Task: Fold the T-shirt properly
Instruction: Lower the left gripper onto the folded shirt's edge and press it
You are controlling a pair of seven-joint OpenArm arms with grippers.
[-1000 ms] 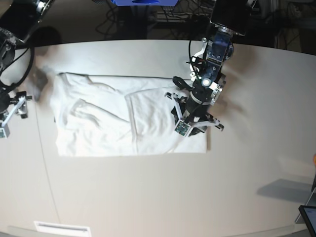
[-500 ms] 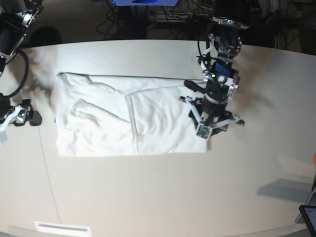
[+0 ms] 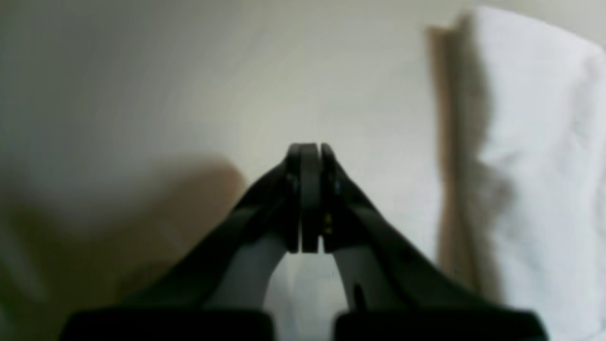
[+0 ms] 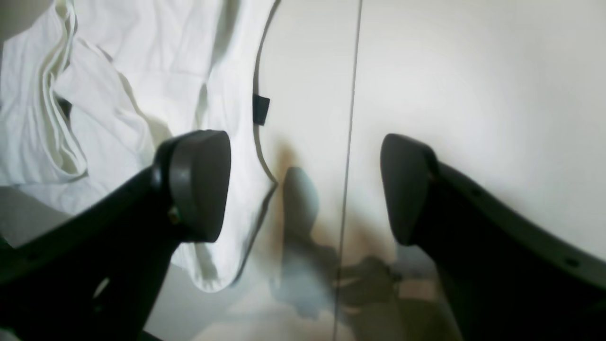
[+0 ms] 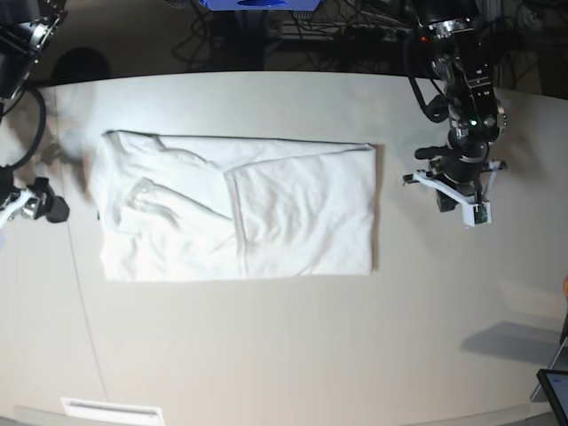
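The white T-shirt (image 5: 240, 209) lies flat on the table as a folded rectangle, plain side up, with rumpled sleeve folds at its left end. My left gripper (image 5: 453, 188) hovers over bare table to the right of the shirt's right edge. In the left wrist view this gripper (image 3: 310, 189) is shut with nothing between its fingers, and the T-shirt (image 3: 535, 166) lies off to the right. My right gripper (image 5: 40, 209) sits at the table's left edge. In the right wrist view it (image 4: 303, 189) is open and empty beside the T-shirt (image 4: 142, 71) and its black neck label (image 4: 260, 109).
A thin seam (image 4: 350, 118) runs across the pale table (image 5: 284, 346). A white strip (image 5: 111, 410) lies at the front left edge, and a tablet corner (image 5: 555, 390) shows at the bottom right. Cables and dark gear crowd the back edge.
My left arm has left the shirt's right part and moved right onto bare table, and its jaws have shut. The right gripper stays at the table's left edge.
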